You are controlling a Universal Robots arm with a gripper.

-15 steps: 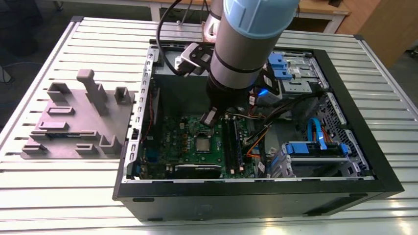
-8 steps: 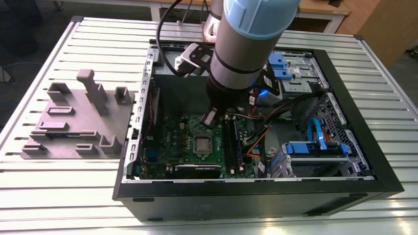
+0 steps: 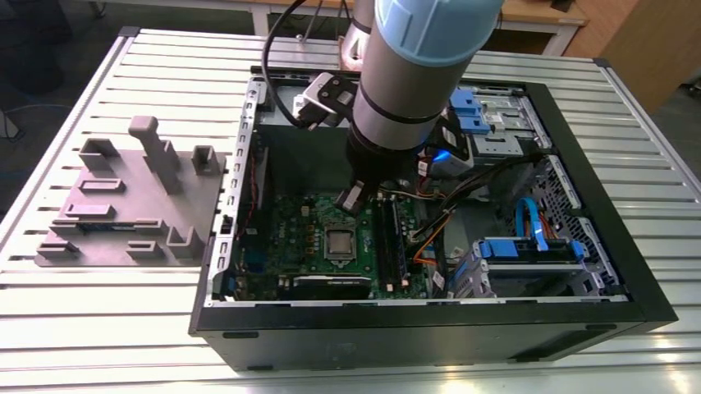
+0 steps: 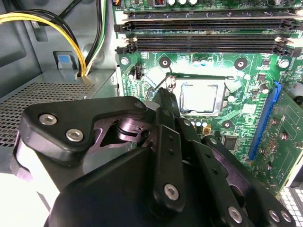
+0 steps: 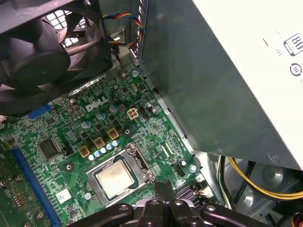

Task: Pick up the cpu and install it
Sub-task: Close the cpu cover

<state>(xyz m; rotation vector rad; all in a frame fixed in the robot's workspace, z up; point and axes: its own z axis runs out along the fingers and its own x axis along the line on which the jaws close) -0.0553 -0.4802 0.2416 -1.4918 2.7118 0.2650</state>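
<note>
Found the cpu (image 5: 115,178) already lying flat in the socket (image 5: 138,160), shiny top up, ringed on all sides by the metal bracket. Picked out the same cpu (image 4: 199,98) in the second wrist view and, small, in the exterior view (image 3: 341,243). Placed the socket about mid-motherboard (image 5: 71,142), nearer the edge lined with the memory sticks (image 4: 203,43) than the opposite edge, and well away from every corner. Could not judge the latching of the bracket.

Saw the gripper (image 5: 163,185) poised inside the open computer case (image 3: 438,316), above the board and just beside one corner of the socket, apart from the cpu. Read the fingers (image 5: 159,190) as drawn together, barely a seam between the tips, with nothing held.

Judged the cpu light, thin and quite rigid, with a smooth metal lid likely to slide under a loose pinch. Reckoned the underside and the socket contacts beneath far more delicate than the lid, so unfit for any scraping, tilting or pressing down hard. Considered two opposite side edges the only sensible place for a grip, kept level throughout. Noted very little edge standing proud of the bracket, hence scant purchase for fingertips while seated this low.
</note>
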